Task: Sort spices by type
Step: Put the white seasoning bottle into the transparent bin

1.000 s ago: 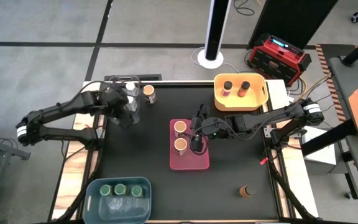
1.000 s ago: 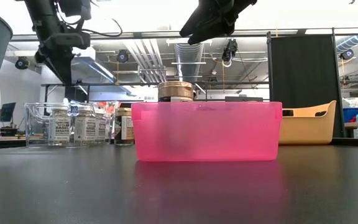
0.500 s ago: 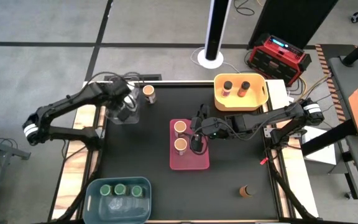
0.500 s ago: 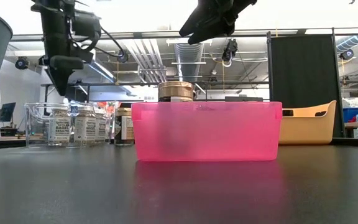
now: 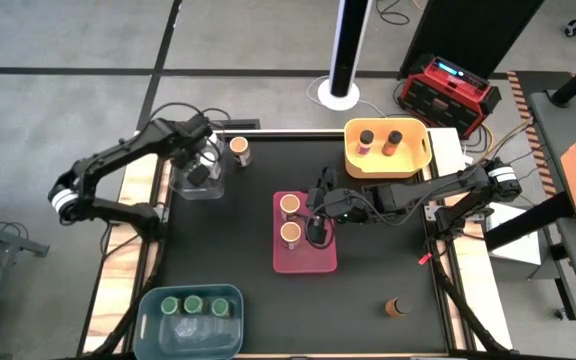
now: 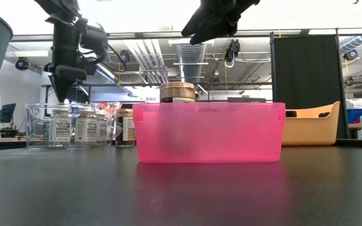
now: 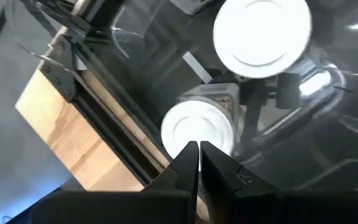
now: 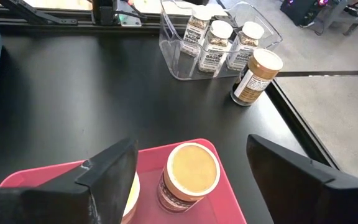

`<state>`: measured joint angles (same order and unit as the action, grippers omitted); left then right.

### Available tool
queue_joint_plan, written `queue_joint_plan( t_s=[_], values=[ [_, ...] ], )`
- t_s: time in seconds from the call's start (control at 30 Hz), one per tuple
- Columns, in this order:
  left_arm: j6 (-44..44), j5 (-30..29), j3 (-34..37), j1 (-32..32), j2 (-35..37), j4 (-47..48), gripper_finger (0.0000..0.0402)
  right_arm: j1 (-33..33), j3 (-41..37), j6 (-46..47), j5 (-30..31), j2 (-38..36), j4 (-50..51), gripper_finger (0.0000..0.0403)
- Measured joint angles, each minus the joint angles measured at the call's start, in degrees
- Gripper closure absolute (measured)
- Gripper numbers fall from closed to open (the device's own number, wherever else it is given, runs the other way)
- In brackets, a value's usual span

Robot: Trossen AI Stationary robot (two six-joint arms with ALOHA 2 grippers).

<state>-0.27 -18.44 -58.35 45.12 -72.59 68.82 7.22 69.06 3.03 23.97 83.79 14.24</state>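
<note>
At the high view's upper left, your left gripper (image 5: 199,172) hangs pinched shut and empty over the clear bin (image 5: 181,188) of white-lidded jars (image 7: 261,34); descending could topple one, while your right gripper (image 5: 315,228), spread wide, waits over the pink bin (image 5: 306,262).

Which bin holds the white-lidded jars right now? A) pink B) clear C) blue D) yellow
B: the white-lidded jars stand inside the clear bin, which the left end effector hovers over; the pink bin holds orange-lidded ones.
</note>
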Motion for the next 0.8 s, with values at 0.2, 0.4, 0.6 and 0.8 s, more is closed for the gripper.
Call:
queue_joint_plan(
  t_s=[0.2,0.4,0.6,0.8],
  values=[
    [0.8,-1.9,0.0,0.0,-0.8,-0.8,0.0402,0.0,0.0,0.0,0.0,0.0,0.0,0.0104],
    [3.5,-1.9,0.3,0.0,-0.6,-1.4,0.0402,0.0,-0.2,0.0,0.0,0.0,0.0,0.0099],
    [4.3,-1.9,0.3,0.0,-0.6,-3.0,0.0402,0.0,-0.2,0.0,0.0,0.0,0.0,0.0107],
    [4.2,-1.9,0.4,0.0,-0.6,-3.1,0.0402,0.0,-0.2,0.0,0.0,0.0,0.0,0.0115]
  ],
)
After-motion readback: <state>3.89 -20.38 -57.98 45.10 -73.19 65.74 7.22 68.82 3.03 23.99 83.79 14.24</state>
